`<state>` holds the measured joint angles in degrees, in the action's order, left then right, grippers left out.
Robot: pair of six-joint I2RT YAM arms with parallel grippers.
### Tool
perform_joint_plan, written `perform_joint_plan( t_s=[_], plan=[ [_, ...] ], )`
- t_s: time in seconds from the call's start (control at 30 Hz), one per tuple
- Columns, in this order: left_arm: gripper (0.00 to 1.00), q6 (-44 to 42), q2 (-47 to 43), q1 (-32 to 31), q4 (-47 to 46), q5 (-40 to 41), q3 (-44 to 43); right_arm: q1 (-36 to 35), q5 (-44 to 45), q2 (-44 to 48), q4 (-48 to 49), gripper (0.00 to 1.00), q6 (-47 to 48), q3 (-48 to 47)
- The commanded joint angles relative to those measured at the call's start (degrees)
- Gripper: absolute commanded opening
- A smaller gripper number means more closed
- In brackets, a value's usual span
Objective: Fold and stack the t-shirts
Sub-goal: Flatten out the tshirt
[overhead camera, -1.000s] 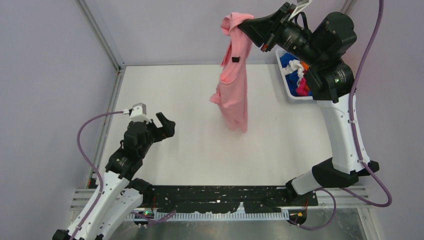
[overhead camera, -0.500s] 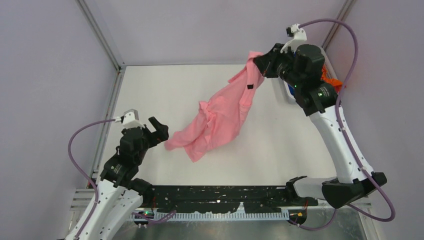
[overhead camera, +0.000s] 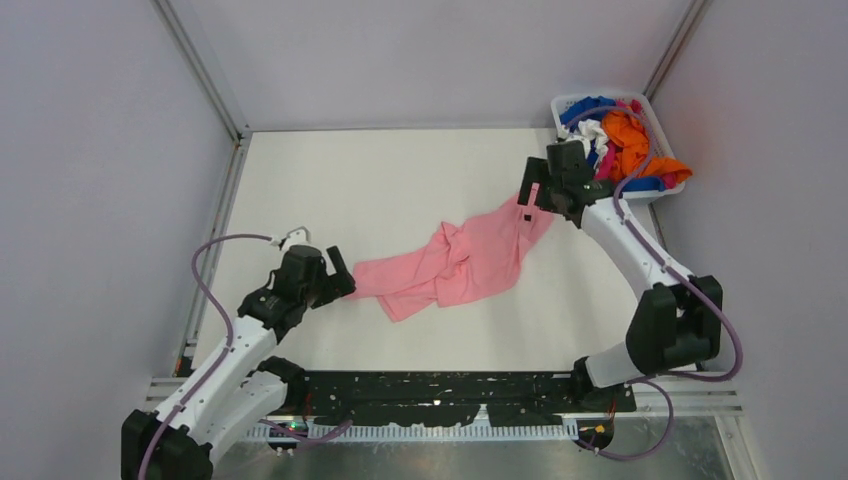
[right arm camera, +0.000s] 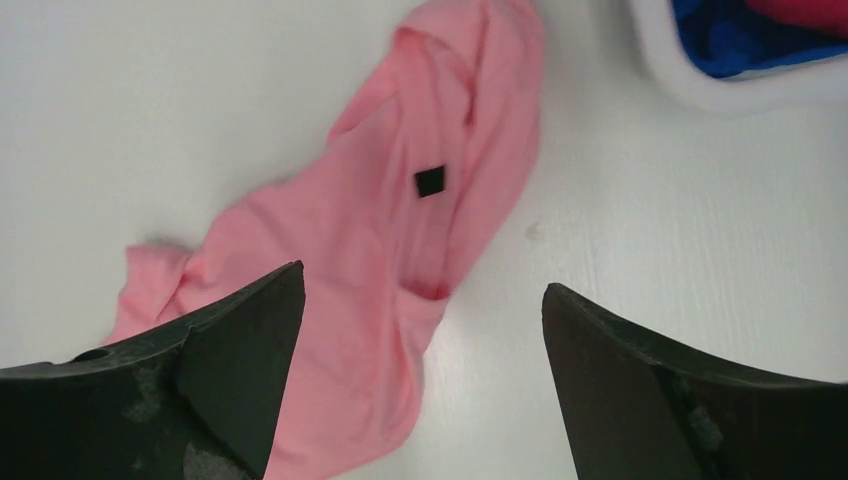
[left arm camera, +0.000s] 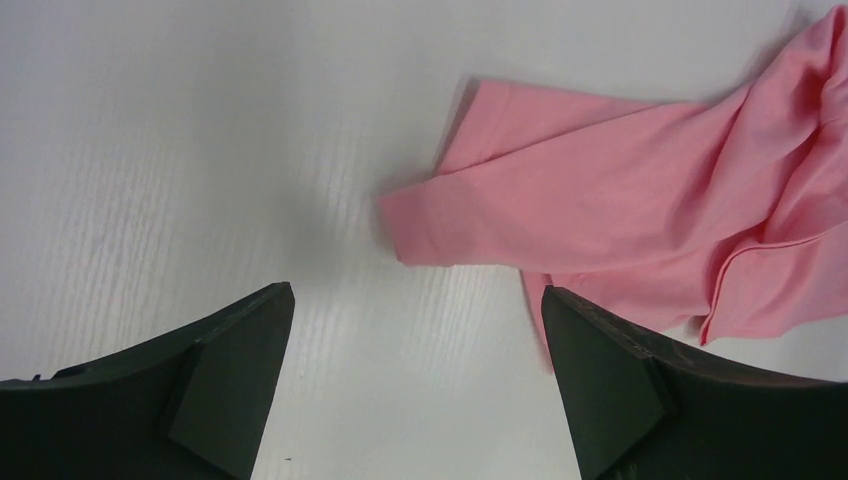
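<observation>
White table (overhead camera: 400, 180), light pink t-shirt (overhead camera: 462, 264) crumpled, left fingers (left arm camera: 232, 375) spread, right fingers (right arm camera: 240, 365) spread

The basket (right arm camera: 700, 88) is cut off at the right wrist view's top corner. The pink shirt (left arm camera: 620, 210) runs off the left wrist view's right edge; its label (right arm camera: 430, 181) is unreadable.

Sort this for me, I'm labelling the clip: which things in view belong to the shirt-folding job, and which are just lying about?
Part of the job:
light pink t-shirt, crumpled, unfolded
heap of orange, blue, white and hot pink garments

Just there:
white plastic basket holding that heap
table under the pink one
</observation>
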<state>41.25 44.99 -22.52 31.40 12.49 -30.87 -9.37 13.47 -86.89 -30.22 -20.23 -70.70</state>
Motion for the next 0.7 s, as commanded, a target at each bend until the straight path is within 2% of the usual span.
perform_joint_plan(
  t_s=[0.0,0.1,0.2,0.27,0.47,0.53,0.67],
  plan=[
    [0.99,1.30,2.99,2.53,-6.58,-5.55,2.26,-13.08,-0.73,9.65,2.35,0.96,4.46,7.44],
    [0.99,1.78,5.30,5.24,-10.33,-9.96,4.36,-19.60,-7.39,12.77,4.54,0.95,4.05,13.01],
    [0.91,2.52,7.73,7.02,-14.22,-13.72,5.87,-24.72,-11.97,14.28,7.68,0.96,2.68,18.82],
    [0.82,2.84,9.87,7.16,-16.30,-15.41,6.01,-26.65,-14.88,14.79,8.84,0.97,2.19,20.82],
    [0.60,2.89,15.89,7.14,-18.71,-15.67,5.52,-30.06,-16.25,15.96,8.94,1.00,2.57,24.17],
    [0.53,3.15,17.94,7.15,-19.48,-15.11,5.14,-31.77,-17.68,15.63,9.63,0.98,2.47,25.00],
    [0.32,3.32,21.27,7.14,-20.84,-15.74,3.98,-36.86,-18.55,13.13,10.64,0.95,2.97,25.27]
  ],
)
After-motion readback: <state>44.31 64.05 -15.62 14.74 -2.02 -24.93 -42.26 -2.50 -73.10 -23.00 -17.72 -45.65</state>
